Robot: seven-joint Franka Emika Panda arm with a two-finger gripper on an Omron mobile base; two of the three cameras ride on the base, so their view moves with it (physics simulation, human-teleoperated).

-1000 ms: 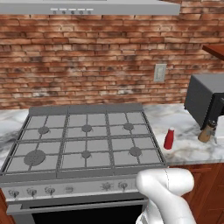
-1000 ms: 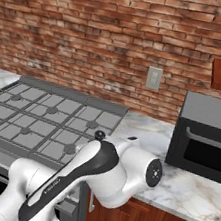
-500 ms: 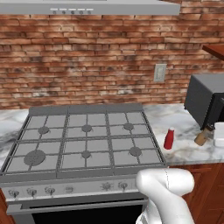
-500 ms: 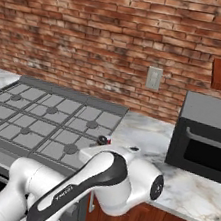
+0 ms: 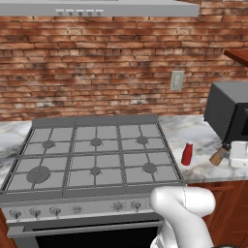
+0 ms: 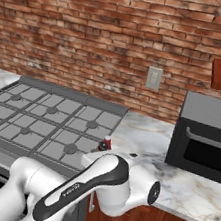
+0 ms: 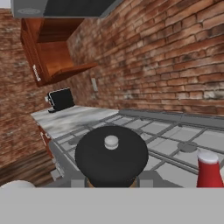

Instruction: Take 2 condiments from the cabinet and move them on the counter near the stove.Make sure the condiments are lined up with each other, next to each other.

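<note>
The slim red squeeze bottle (image 5: pixel 187 153) stands upright on the marble counter (image 5: pixel 198 140), just right of the stove (image 5: pixel 92 155). To its right, my gripper (image 5: pixel 225 152) is shut on the brown shaker (image 5: pixel 218 156), which hangs tilted low over the counter, a short gap from the bottle. The hand view looks onto the shaker's dark round top (image 7: pixel 111 155) between my fingertips (image 7: pixel 146 179), with the red bottle (image 7: pixel 209 168) at the lower right. The bottle's cap (image 6: pixel 107 143) peeks over my arm in the right base view. A corner of the cabinet (image 5: pixel 240 54) shows high on the right.
A dark microwave (image 5: pixel 227 116) stands on the counter right behind the gripper. A wall socket (image 5: pixel 177 80) sits on the brick wall. The range hood (image 5: pixel 97 7) hangs over the stove. A coffee machine (image 7: pixel 61 99) stands on the counter beyond the stove's far side.
My gripper has carried the brown shaker down and a little left, closer to the counter and the red bottle. The bottle has not moved.
</note>
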